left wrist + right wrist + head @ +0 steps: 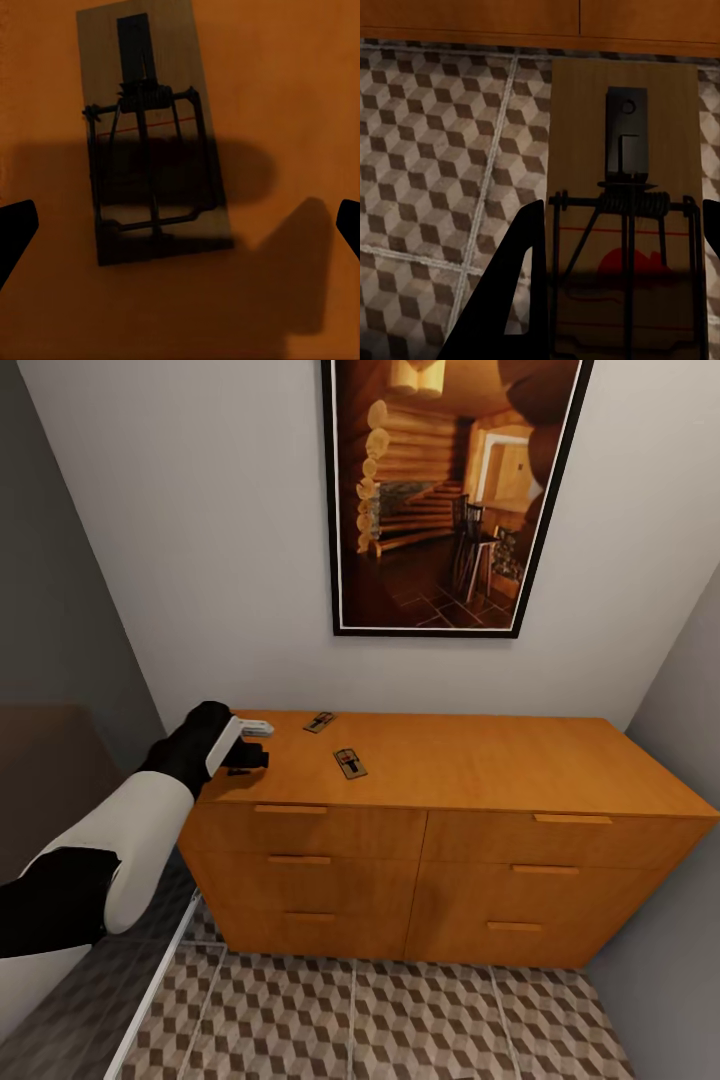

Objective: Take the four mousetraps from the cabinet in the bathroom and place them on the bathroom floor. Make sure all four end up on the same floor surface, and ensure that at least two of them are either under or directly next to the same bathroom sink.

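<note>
Three mousetraps (320,722) (350,763) lie on the top of the orange wooden cabinet (480,760), toward its left end. My left gripper (262,743) hovers open over the cabinet's left corner. In the left wrist view a mousetrap (150,135) lies flat on the cabinet top (300,75) below the open gripper (180,225), whose fingertips (15,232) stand wide apart. My right gripper (619,300) is shut on another mousetrap (622,120), held above the cube-patterned bathroom floor (427,150) in front of the cabinet base (472,15). The sink is out of view.
The cabinet's drawers (310,830) are all closed. A framed picture (450,490) hangs on the white wall above it. Grey walls close in on both sides. Tiled floor (400,1020) runs in front of the cabinet, with a pale strip (150,1000) at the lower left.
</note>
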You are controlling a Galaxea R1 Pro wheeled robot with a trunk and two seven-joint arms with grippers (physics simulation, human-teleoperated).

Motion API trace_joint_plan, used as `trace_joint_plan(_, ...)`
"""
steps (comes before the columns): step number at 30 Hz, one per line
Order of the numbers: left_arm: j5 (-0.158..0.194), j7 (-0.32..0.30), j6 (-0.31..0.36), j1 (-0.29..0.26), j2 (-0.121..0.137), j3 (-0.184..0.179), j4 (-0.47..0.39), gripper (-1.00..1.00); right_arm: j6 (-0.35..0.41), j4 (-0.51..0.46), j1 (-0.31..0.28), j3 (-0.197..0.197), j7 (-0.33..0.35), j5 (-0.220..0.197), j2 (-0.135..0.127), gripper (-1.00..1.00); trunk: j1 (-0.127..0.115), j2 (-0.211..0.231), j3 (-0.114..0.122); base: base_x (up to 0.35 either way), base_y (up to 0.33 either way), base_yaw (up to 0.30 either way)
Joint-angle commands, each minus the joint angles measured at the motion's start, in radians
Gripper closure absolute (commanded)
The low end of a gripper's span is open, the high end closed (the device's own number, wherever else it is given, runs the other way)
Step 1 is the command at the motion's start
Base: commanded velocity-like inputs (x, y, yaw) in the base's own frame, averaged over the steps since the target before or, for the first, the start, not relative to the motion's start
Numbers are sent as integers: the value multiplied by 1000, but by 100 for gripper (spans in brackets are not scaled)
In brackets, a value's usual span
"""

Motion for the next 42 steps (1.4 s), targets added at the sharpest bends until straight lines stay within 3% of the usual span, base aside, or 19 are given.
trace_joint_plan(1, 11, 8, 4, 0, 3, -8, -1, -100, -3, 1, -1, 1, 1, 2, 0, 100, 0, 0, -1, 0, 0, 0)
trace_joint_plan(42, 11, 8, 4, -1, 10, -9, 1, -100, -3, 1, -1, 1, 1, 2, 1, 100, 0, 0, -1, 0, 0, 0)
